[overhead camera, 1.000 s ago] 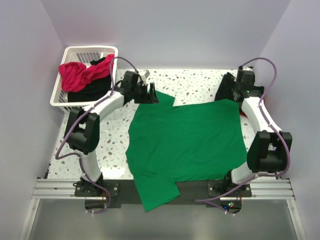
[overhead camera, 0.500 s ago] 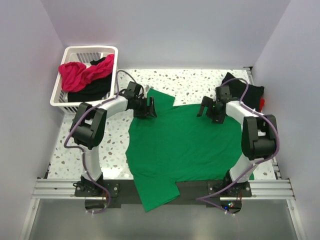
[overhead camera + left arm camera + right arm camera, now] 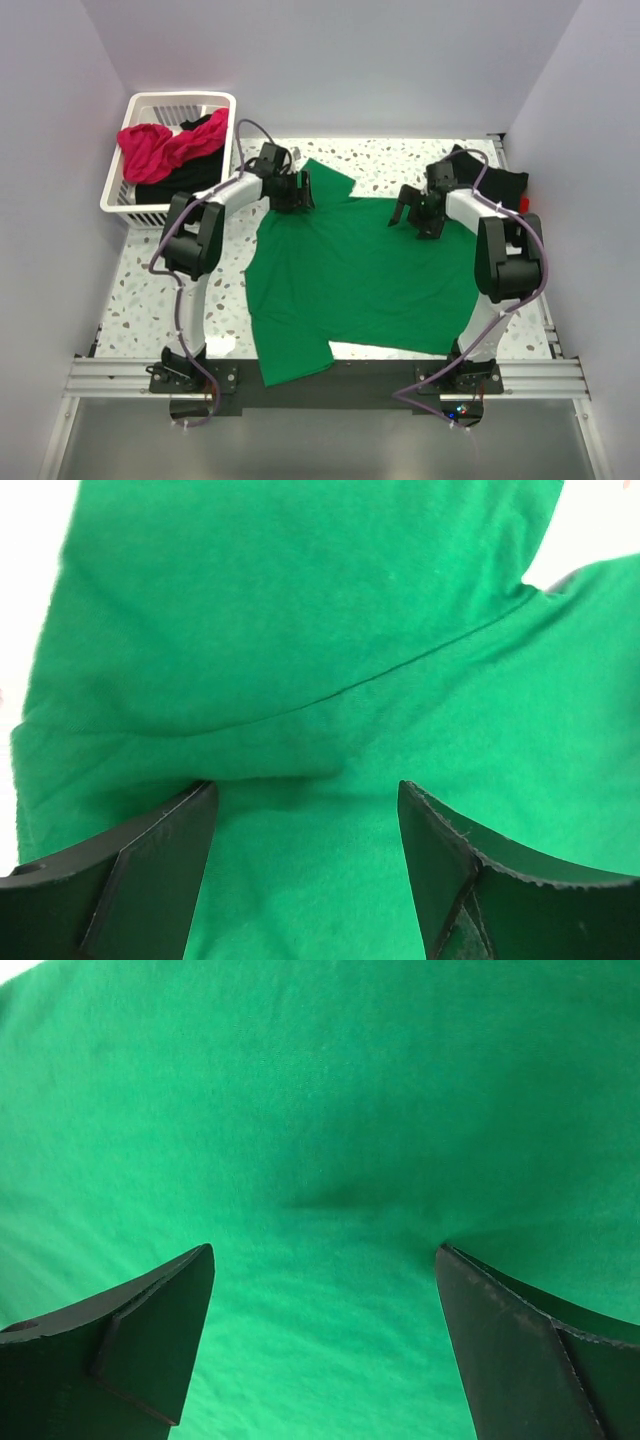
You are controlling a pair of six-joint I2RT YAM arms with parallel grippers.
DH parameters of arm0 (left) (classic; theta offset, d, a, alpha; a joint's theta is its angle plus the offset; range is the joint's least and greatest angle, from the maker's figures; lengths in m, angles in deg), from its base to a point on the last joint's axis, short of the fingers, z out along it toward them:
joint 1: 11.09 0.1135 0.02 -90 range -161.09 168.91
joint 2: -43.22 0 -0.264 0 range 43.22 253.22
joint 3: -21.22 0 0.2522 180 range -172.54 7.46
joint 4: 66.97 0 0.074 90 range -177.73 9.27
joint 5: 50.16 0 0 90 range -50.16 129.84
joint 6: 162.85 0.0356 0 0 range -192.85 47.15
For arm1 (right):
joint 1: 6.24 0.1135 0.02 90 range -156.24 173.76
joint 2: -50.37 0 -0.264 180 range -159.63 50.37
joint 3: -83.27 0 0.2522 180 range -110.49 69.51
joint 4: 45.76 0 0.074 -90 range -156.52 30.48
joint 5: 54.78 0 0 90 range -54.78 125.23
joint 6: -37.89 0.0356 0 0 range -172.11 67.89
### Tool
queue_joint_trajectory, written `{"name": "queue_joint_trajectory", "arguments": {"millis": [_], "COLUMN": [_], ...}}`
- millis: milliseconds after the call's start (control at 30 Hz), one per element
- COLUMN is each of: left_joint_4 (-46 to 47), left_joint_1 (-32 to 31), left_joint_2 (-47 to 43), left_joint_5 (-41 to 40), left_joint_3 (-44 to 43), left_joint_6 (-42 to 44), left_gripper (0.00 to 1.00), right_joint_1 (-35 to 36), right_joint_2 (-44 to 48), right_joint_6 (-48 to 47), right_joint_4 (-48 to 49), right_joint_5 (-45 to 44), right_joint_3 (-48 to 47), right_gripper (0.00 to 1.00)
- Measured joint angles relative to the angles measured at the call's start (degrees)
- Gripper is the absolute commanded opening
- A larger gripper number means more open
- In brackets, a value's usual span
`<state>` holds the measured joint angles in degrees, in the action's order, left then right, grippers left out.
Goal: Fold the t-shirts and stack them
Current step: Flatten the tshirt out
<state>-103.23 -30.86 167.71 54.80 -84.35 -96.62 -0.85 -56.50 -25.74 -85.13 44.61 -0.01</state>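
Overhead, green t-shirt (image 3: 360, 280), speckled table (image 3: 390, 163), lilac walls (image 3: 350, 60)

Both arms are reached forward and bent inward. The left gripper (image 3: 300, 191) and the right gripper (image 3: 411, 216) are held with fingers spread wide apart.

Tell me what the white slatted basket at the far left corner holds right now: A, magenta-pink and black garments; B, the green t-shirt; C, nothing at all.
A: a magenta-pink garment and a black garment lie piled in the white basket, while the green t-shirt lies spread outside it.
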Motion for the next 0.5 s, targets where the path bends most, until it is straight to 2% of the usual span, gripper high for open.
{"name": "queue_joint_trajectory", "arguments": {"millis": [133,333,500], "left_joint_4": [-0.81,-3.48,-4.96], "left_joint_1": [0.81,1.44,1.62], "left_joint_2": [3.17,11.23,15.50], "left_joint_5": [-2.03,-5.57,-7.50], "left_joint_3": [-5.11,-18.51,-25.73], "left_joint_6": [0.98,2.97,3.98], "left_gripper": [0.79,0.80,0.81], "right_joint_1": [0.50,0.96,1.07], "right_joint_2": [-2.23,-6.80,-10.93], "right_joint_6": [0.31,1.16,1.51], "right_joint_4": [-1.73,-4.94,-8.28], "right_joint_5": [0.28,0.72,0.74], "right_joint_3": [-3.15,-9.92,-16.37], "right_gripper": [0.95,0.95,0.95]}}
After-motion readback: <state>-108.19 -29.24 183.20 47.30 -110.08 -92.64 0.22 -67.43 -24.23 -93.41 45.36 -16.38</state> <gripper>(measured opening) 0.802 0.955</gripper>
